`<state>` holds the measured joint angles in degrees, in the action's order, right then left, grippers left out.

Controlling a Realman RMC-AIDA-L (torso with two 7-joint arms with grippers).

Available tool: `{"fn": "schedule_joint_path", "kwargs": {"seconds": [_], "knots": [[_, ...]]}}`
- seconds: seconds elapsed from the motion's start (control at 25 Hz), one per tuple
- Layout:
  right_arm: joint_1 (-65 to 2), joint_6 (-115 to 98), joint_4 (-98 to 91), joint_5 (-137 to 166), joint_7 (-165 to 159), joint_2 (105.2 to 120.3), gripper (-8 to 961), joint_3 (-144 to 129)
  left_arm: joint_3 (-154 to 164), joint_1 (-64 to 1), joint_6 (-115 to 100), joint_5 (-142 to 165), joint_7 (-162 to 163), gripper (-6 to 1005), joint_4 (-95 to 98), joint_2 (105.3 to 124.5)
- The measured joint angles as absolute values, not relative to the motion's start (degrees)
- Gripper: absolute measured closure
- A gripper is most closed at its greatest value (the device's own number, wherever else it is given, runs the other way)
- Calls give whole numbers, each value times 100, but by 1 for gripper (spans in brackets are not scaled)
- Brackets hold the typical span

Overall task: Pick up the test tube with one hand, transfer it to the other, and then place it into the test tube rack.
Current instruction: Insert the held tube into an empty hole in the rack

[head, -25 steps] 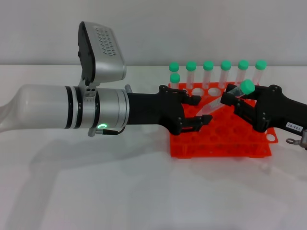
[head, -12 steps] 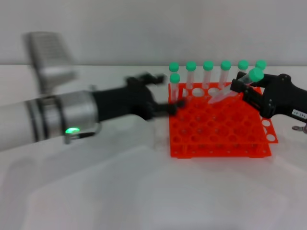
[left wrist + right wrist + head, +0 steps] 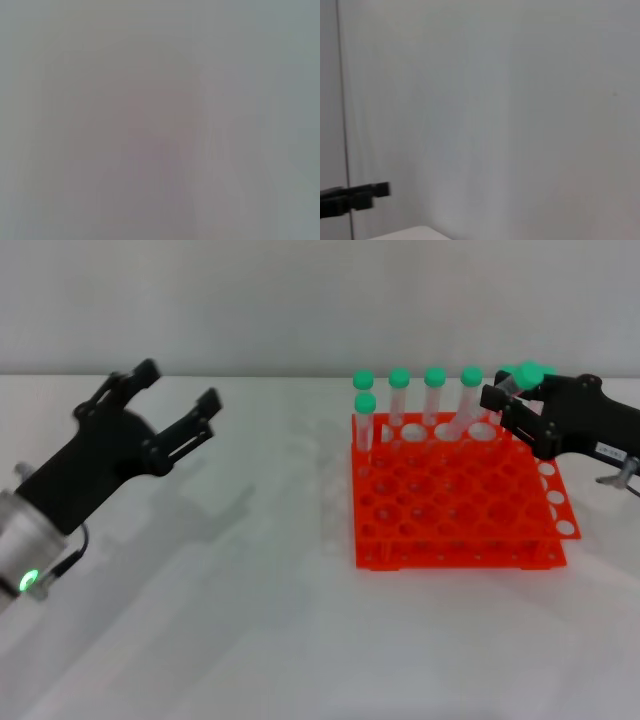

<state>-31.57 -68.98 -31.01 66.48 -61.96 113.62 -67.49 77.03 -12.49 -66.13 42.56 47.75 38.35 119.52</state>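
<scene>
From the head view, you are on the last step: seating the test tube (image 3: 468, 418) in the test tube rack (image 3: 455, 498). Your right gripper (image 3: 507, 400) is closed on the tube just under its green cap, the body slanting down and toward the left with its tip at the rack's back rows, near the standing tubes (image 3: 399, 397). To do this well, I judge you should bring the tube upright over one free hole before lowering, keep clear of the neighbouring caps, and let go only once the tip is well inside. Your left gripper (image 3: 165, 415) sits far off to the left above the table (image 3: 250, 640), fingers spread wide and holding nothing.

The left wrist view gives you only a featureless grey blur.

The right wrist view shows a pale wall and a dark bar at one edge; neither tube nor rack appears there.
</scene>
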Motion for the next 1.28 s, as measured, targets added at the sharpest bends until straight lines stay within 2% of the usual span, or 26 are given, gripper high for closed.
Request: {"fn": "schedule_joint_path", "kwargs": {"seconds": [0.32,1.28], "knots": [[-3334,-6533,-3104,6778,-6152,11499,742,-6805,7693,-1222,-7481,2971,3693,106,2586,11953],[-3835,-5569,-3038,6735,-6188,11593,729,-7521,7686,-1125,-7542,2716,3564,106,2255,11946]]}}
